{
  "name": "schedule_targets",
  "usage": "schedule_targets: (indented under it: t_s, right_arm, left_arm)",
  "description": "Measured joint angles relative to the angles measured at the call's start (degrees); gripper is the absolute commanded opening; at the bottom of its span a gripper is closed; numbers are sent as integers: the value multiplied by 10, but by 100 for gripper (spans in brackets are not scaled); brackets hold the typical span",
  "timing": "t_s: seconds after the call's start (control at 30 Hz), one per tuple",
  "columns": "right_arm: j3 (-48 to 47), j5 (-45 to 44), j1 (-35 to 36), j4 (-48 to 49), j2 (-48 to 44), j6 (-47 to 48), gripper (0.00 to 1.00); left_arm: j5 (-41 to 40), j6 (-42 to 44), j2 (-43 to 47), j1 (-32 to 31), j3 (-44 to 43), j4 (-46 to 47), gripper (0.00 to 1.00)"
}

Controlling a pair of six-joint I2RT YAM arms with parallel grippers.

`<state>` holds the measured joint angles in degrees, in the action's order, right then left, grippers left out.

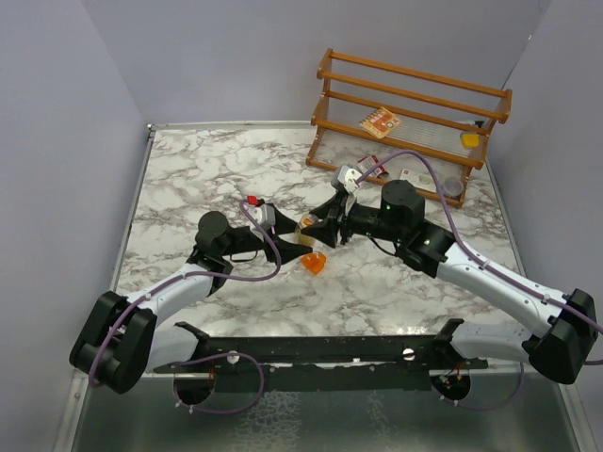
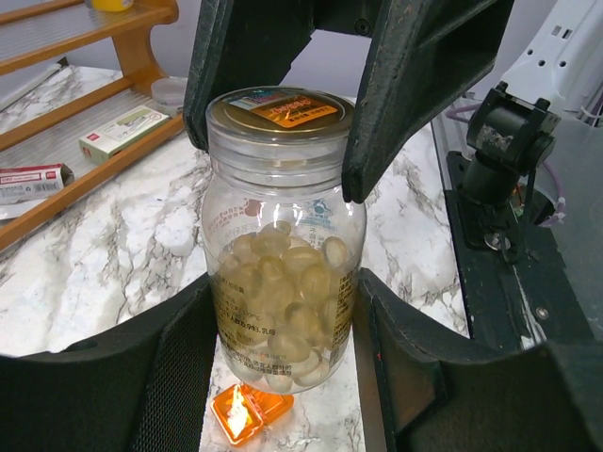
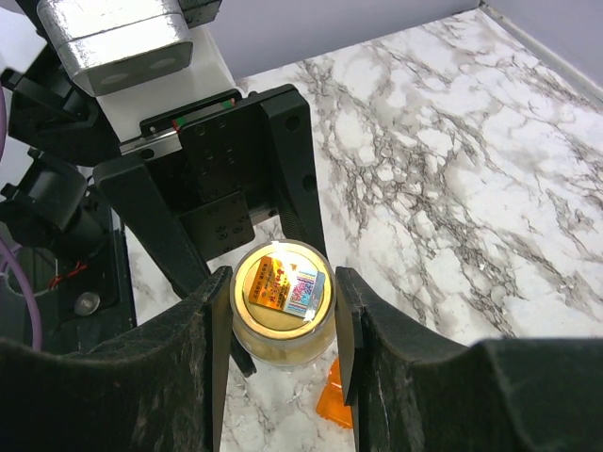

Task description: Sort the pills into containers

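The jar (image 2: 283,273) is clear, glossy plastic with a shiny gold lid (image 2: 280,111). The tabletop (image 1: 217,169) looks like smooth polished marble; the rack (image 1: 415,104) is varnished wood.

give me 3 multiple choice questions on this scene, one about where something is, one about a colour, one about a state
1. Where is the orange box?
A on the floor
B on the marble table by the jar
C inside the jar

2. What colour are the pills in the jar?
A blue
B pale yellow
C red

3. What state is the lid in?
A off, lying on the table
B on the jar, untouched
C on the jar, between the fingers of the right gripper

Answers:
1 B, the box lies on the marble near the jar's base.
2 B, pale yellow pills show through the clear wall.
3 C, the right gripper closes on the lid while the left gripper clamps the body.
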<state>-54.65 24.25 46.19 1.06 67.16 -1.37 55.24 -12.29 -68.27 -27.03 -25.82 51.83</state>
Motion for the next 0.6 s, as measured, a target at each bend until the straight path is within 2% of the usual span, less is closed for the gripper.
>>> schedule_targets:
  t_s: [0.03, 0.17, 0.2, 0.37, 0.6]
  right_arm:
    - [0, 0, 0, 0, 0, 0, 16]
    - [0, 0, 0, 1, 0, -2, 79]
    - [0, -1, 0, 1, 0, -3, 87]
    - [0, -18, 0, 9, -14, -5, 89]
    - [15, -61, 0, 52, -89, -21, 90]
  left_arm:
    - [-4, 0, 0, 0, 0, 0, 0]
    - [-12, 0, 0, -1, 0, 0, 0]
    - [-14, 0, 0, -1, 0, 0, 0]
    - [-26, 0, 0, -1, 0, -5, 0]
    - [-47, 0, 14, -1, 1, -23, 0]
